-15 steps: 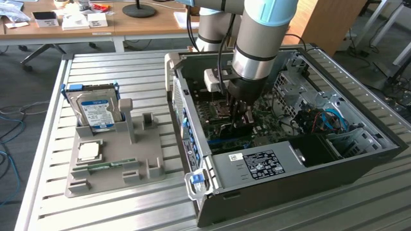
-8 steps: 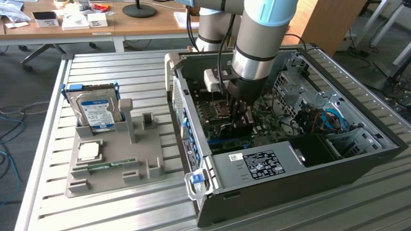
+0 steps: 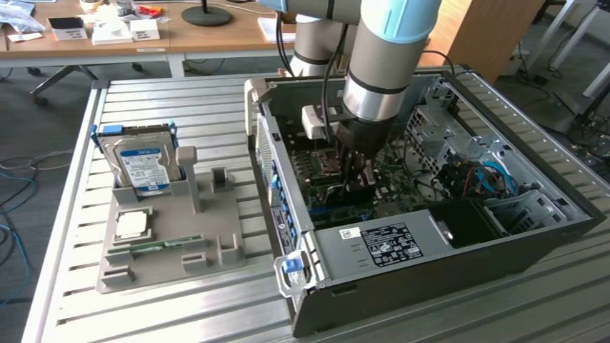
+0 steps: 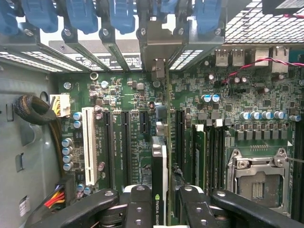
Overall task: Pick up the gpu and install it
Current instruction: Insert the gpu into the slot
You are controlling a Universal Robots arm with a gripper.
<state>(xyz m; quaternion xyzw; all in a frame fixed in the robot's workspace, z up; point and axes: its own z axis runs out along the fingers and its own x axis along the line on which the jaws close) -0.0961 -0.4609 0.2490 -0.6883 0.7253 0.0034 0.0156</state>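
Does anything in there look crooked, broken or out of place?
Nothing stands out. The gripper holds the gpu on edge, straight above the motherboard, parallel to its slots. No damage shows.

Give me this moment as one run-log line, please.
gripper: shut on gpu | place: inside computer case, above motherboard

Gpu (image 4: pixel 160 180) stands edge-on, upright above motherboard slots inside open case; green board, dark cooler, silver bracket toward rear.
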